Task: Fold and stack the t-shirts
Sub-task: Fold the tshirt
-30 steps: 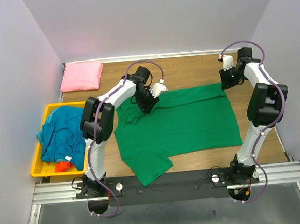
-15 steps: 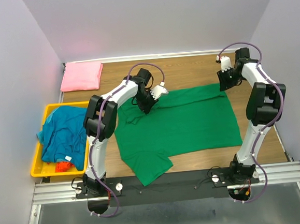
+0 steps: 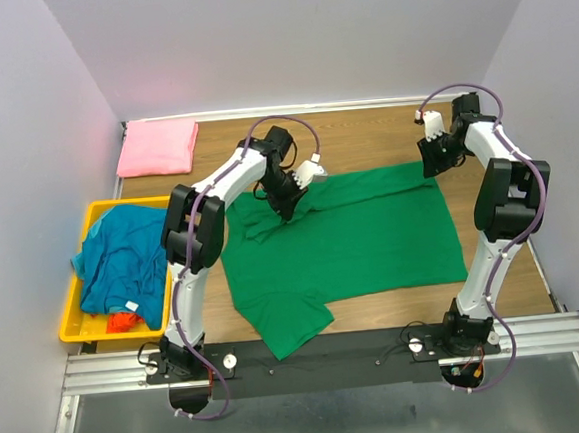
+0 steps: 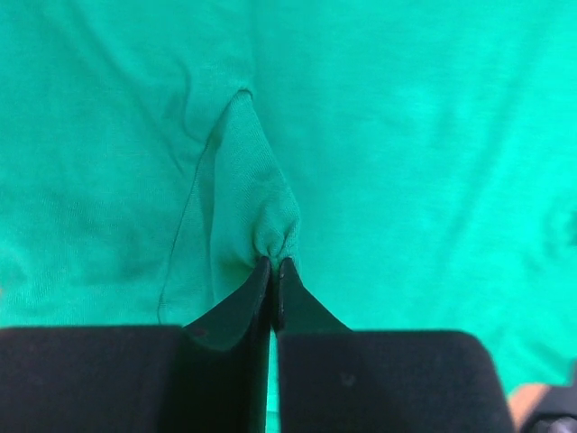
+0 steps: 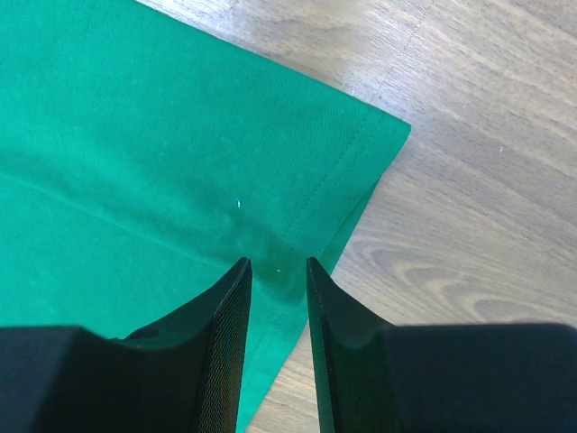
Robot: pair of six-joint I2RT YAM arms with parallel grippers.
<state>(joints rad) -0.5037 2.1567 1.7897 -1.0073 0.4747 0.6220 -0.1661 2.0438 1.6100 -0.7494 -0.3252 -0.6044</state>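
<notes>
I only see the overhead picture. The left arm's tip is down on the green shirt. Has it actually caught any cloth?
Observer: Yes. The left wrist view shows the left jaws shut on a small bunched pinch of the green t-shirt.
Operator: And the right arm, at the far corner?
Observer: The right jaws stand apart over the hemmed corner, with no cloth pinched.
Operator: Is that corner lying flat?
Observer: Yes, flat on the wooden table, its stitching line visible.

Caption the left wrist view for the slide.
Left hand shut on a pinched peak of the green t-shirt.
</notes>
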